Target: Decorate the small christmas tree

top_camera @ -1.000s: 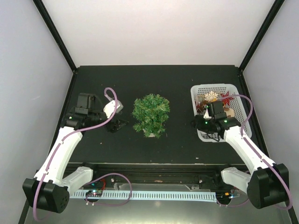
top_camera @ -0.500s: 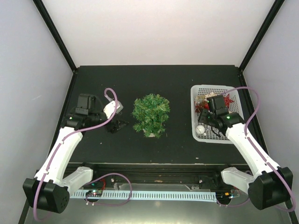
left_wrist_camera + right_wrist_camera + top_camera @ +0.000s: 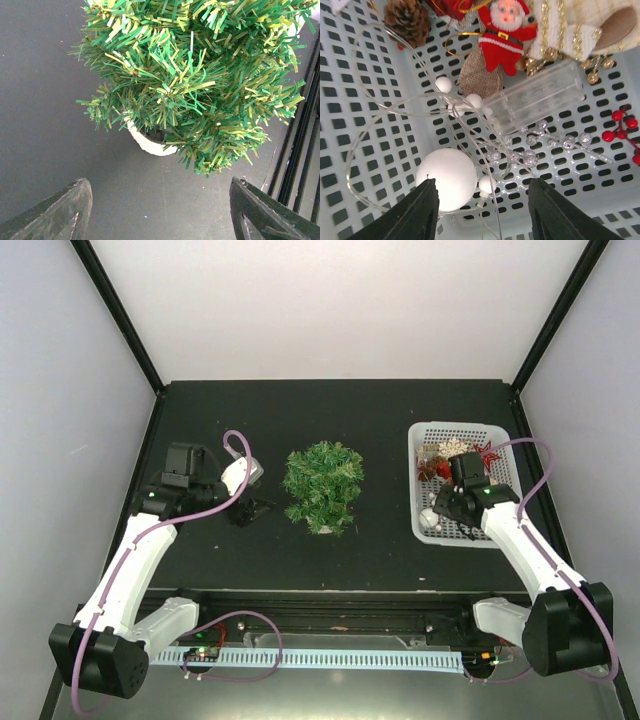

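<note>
The small christmas tree (image 3: 322,484) stands mid-table, bushy green in a white pot (image 3: 148,143); it fills the top of the left wrist view (image 3: 200,75). My left gripper (image 3: 250,510) is open and empty, low on the table just left of the tree. My right gripper (image 3: 445,512) is open over the near part of the white mesh basket (image 3: 500,432). Just under its jaws lie a white ball (image 3: 447,178), a light string with small white beads (image 3: 465,102) and a clear battery box (image 3: 540,97). A Santa figure (image 3: 504,32), pine cone (image 3: 407,20) and red berries (image 3: 620,127) lie farther in.
The basket stands at the table's right side, its near wall (image 3: 570,220) just below my right fingertips. A cream and gold ornament (image 3: 570,25) lies at the far end. A black rail (image 3: 300,150) runs along the table's near edge beside the tree.
My right gripper moved from the basket's left edge to over its contents, then drew back a little toward the near part. The left arm and the tree have not moved.
</note>
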